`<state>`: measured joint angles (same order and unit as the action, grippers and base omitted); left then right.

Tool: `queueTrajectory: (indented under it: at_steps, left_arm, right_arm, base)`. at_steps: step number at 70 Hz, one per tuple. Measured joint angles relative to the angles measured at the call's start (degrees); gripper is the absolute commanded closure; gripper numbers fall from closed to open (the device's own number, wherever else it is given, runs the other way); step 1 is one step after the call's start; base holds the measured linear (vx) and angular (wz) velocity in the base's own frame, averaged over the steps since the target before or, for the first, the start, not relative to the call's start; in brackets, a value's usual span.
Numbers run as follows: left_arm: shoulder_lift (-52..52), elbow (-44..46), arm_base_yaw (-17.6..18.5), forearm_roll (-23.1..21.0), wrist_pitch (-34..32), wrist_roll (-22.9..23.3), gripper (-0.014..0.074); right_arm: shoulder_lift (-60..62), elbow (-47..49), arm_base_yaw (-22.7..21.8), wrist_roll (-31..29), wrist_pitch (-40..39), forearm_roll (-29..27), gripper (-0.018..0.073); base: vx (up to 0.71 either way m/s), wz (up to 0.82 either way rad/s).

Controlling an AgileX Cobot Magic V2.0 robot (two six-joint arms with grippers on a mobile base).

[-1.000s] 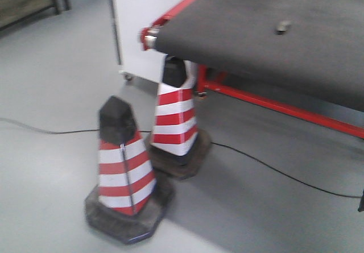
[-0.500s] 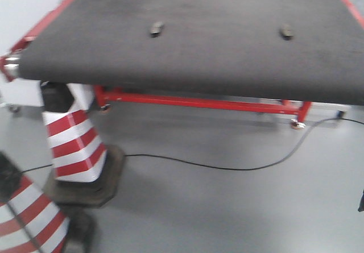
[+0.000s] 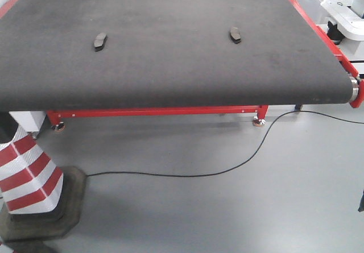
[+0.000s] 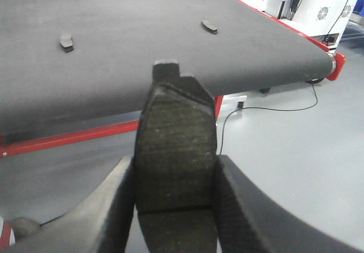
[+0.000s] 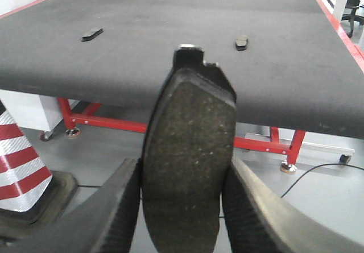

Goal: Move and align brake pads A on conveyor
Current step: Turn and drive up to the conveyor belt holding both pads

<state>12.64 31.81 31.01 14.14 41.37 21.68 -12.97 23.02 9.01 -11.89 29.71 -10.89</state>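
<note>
Grey shop floor, a black cable (image 3: 187,175) trailing across it, a red-white cone (image 3: 28,176) at 8 o'clock. Front view: conveyor (image 3: 170,59) fills the upper half, dark felt belt, red frame, roller at the right end. Two brake pads lie flat on it, well apart: left pad (image 3: 100,41) at 10 o'clock, right pad (image 3: 235,34) at 1 o'clock, angled differently, not aligned. No gripper shows in this view.

Left wrist view: left gripper (image 4: 173,207) pinches a third pad (image 4: 175,150) upright between its fingers, friction face toward the camera, tab up. It hangs short of the belt edge, over the floor. The two belt pads sit at 11 and 12 o'clock.

Right wrist view: right gripper (image 5: 185,213) clamps a fourth pad (image 5: 190,156) the same way, jaws pressed on its long edges, also short of the belt.

Handling, judged: pads look rigid, dense, gritty-faced, unlikely to slip or deform. Thin and flat, so the lying ones are best taken across the narrow width at the middle groove; felt should keep them from sliding.
</note>
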Motion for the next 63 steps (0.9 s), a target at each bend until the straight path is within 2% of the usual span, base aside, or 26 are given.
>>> queueTrajectory:
  at_steps: [63]
  left_arm:
    - [0.0, 0.0, 0.0, 0.0, 0.0, 0.0, 0.0602]
  right_arm:
    - [0.0, 0.0, 0.0, 0.0, 0.0, 0.0, 0.0561]
  base:
    - [0.33, 0.00]
